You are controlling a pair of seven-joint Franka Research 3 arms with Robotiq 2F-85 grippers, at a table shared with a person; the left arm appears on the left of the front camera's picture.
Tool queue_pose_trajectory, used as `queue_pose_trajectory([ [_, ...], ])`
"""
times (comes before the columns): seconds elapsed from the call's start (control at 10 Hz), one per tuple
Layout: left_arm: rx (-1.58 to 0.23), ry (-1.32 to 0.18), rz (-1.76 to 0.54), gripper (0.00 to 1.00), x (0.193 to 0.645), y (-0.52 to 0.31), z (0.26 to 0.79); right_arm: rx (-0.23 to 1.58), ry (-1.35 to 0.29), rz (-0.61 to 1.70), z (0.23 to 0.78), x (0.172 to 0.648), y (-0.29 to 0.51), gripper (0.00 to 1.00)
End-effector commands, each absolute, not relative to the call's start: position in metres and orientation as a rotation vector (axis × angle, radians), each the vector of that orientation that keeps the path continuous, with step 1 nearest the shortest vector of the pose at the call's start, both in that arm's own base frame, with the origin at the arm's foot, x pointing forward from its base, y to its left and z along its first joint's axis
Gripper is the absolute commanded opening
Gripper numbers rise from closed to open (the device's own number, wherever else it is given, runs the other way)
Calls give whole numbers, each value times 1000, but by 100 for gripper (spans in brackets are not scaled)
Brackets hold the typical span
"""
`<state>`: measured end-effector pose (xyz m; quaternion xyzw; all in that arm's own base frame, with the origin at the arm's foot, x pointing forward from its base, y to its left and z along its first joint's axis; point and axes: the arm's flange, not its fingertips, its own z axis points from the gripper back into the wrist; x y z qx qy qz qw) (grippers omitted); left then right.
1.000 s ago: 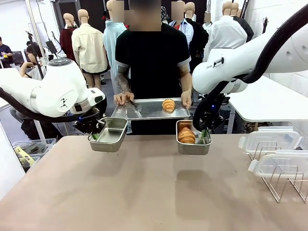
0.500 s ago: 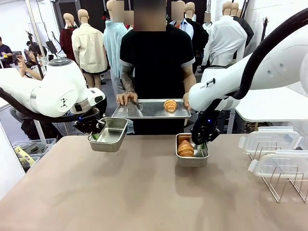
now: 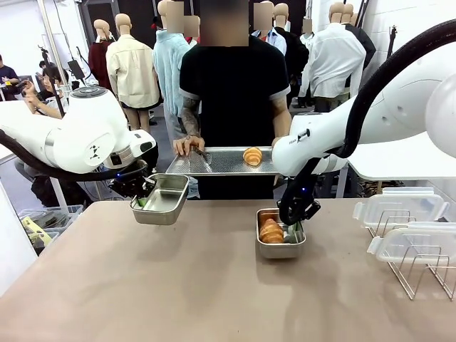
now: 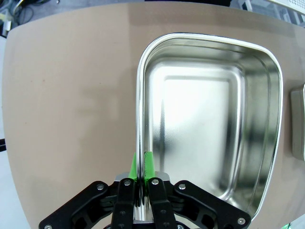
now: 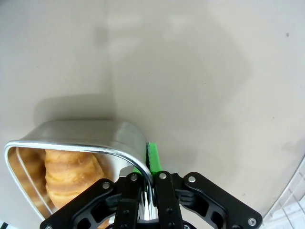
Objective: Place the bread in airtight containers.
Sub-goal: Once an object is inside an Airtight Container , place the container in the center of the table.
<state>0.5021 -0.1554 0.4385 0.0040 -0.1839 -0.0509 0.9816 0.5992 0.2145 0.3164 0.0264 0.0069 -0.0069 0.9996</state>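
My left gripper (image 3: 142,201) is shut on the rim of an empty steel tin (image 3: 161,199), held above the table's far left; the left wrist view shows the gripper (image 4: 141,164) pinching the bare tin's wall (image 4: 141,119). My right gripper (image 3: 293,229) is shut on the rim of a second tin (image 3: 279,243), low over or on the table, with a golden croissant (image 3: 271,231) inside; the right wrist view shows that gripper (image 5: 151,164), tin (image 5: 86,136) and croissant (image 5: 69,179). A second croissant (image 3: 251,155) lies on the perforated tray (image 3: 221,162) held by the person.
Two clear plastic lids (image 3: 399,206) rest on a wire rack (image 3: 420,274) at the table's right side. The person stands at the far edge, both hands on the tray, with tongs (image 3: 200,152) in one hand. The brown tabletop (image 3: 214,285) is bare toward me.
My right arm has lowered the tin with the croissant and brought it toward me and slightly left. The left arm and its empty tin have stayed still. The person kept the tray at about the same height.
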Motion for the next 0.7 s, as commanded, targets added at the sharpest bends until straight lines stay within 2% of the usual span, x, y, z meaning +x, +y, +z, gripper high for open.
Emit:
queue_pose_trajectory([
  [0.0, 6, -377, -101, 0, 505, -155, 443, 43, 4, -13, 312, 601, 214, 0],
  [0.1, 6, -377, -101, 0, 505, -155, 443, 43, 11, -8, 309, 600, 213, 0],
  [0.2, 6, -377, -101, 0, 505, -155, 443, 40, 11, -9, 308, 599, 212, 8],
  [0.6, 6, -377, -101, 0, 505, -155, 443, 28, 2, -10, 315, 592, 209, 84],
])
